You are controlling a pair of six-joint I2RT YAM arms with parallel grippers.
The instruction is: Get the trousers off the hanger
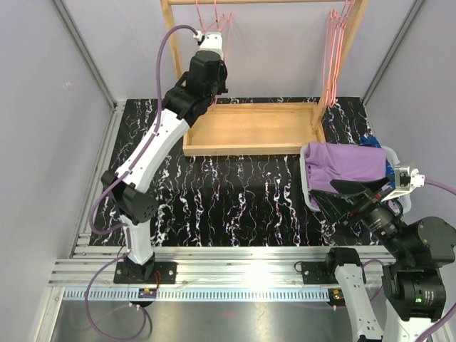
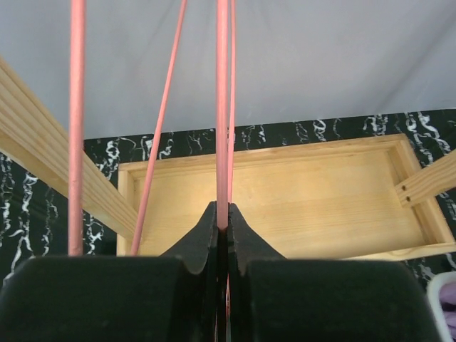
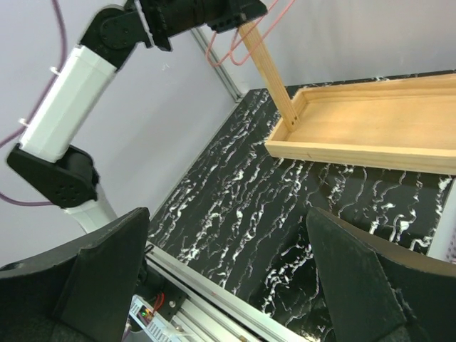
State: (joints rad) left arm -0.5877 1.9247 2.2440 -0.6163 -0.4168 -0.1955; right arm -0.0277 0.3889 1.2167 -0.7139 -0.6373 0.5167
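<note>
Wooden tray (image 1: 249,132) on marbled table (image 1: 235,192)

Open room: we find the black marbled table (image 1: 235,192) bare between the arm bases and the wooden tray (image 1: 249,128), which leaves a wide passage.

Obstacles:
- the tray's raised rim
- the rack's two uprights (image 1: 172,43)
- pink hangers (image 1: 333,64) dangling at each end of the rail
- the left arm (image 1: 160,142) slanting over the table's left side
- the white basket (image 1: 306,187), heaped with lilac trousers (image 1: 345,164), at the right edge
</note>
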